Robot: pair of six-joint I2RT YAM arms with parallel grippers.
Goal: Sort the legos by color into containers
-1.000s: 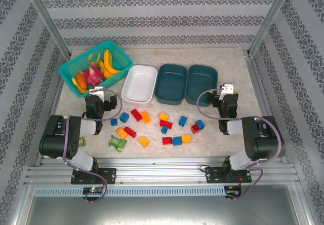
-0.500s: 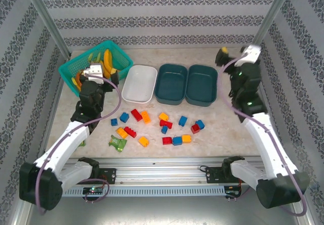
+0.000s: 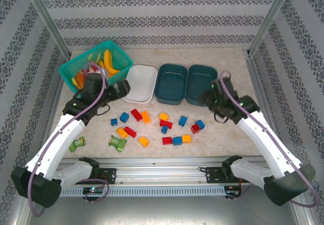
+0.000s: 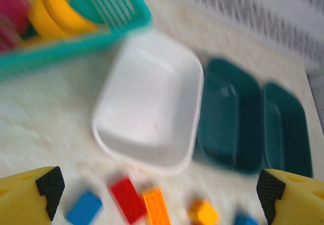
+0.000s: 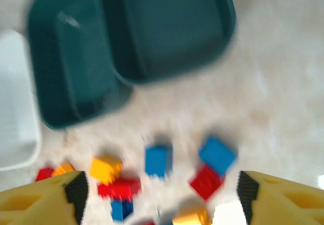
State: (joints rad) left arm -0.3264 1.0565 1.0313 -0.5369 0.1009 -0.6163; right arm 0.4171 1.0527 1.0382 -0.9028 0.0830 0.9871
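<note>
Several legos in red, blue and orange-yellow lie scattered on the table's front half, among them a red brick [image 3: 136, 115], a blue brick [image 3: 182, 120] and an orange brick [image 3: 144, 141]. Behind them stand the containers in a row: a white tub [image 3: 139, 83] and two dark teal tubs [image 3: 171, 83] [image 3: 201, 83], all empty. My left gripper [image 3: 121, 88] hovers open at the white tub's left front corner; its blurred wrist view looks over the white tub [image 4: 152, 103] and a red brick [image 4: 126, 199]. My right gripper [image 3: 205, 97] hangs open before the right teal tub, above blue and red bricks [image 5: 217, 154].
A bright teal lattice basket [image 3: 76, 65] with toy fruit sits at the back left. Two small green packets [image 3: 117, 143] [image 3: 77, 144] lie near the front left. Metal frame posts and patterned walls close in the table on three sides.
Both arms unfolded from their bases, swung high toward the back, then moved on: the left gripper to the white tub, the right to the front of the right teal tub.
</note>
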